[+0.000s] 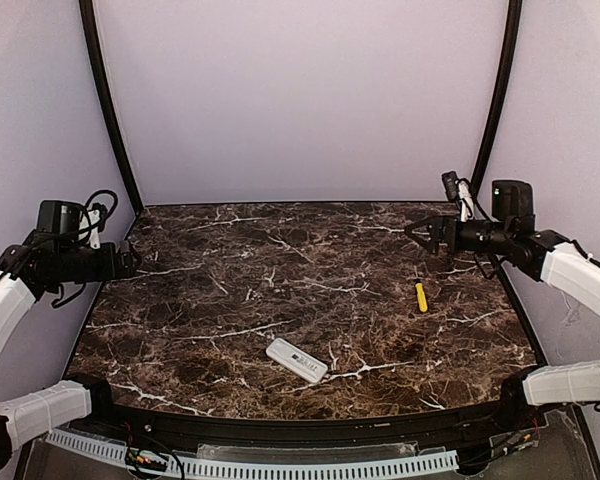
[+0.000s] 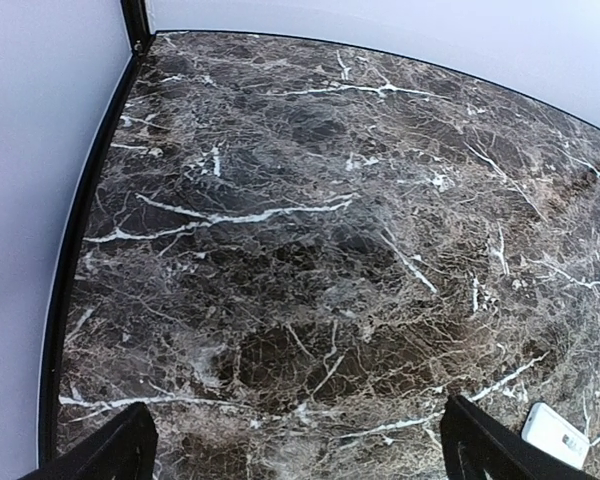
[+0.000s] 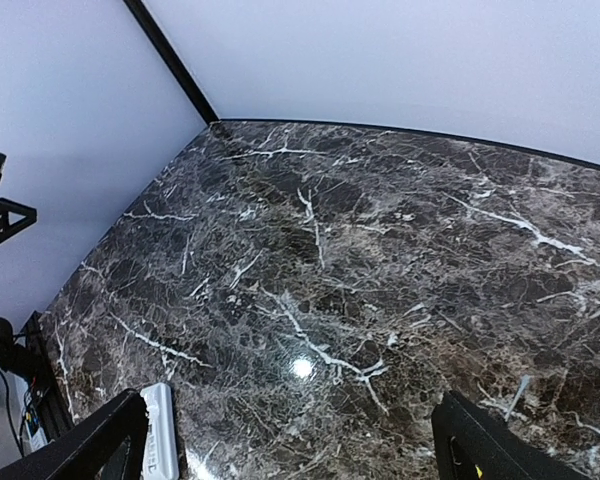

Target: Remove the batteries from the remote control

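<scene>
The white remote control lies flat on the marble table, near the front middle, grey markings up. It also shows at the lower right of the left wrist view and the lower left of the right wrist view. No batteries are in view. My left gripper is open and empty, held high at the table's left edge. My right gripper is open and empty, held high at the back right. Both grippers are far from the remote control.
A yellow stick lies on the table at the right, below my right gripper. The dark marble table is enclosed by pale walls at the back and sides, with black poles in the back corners.
</scene>
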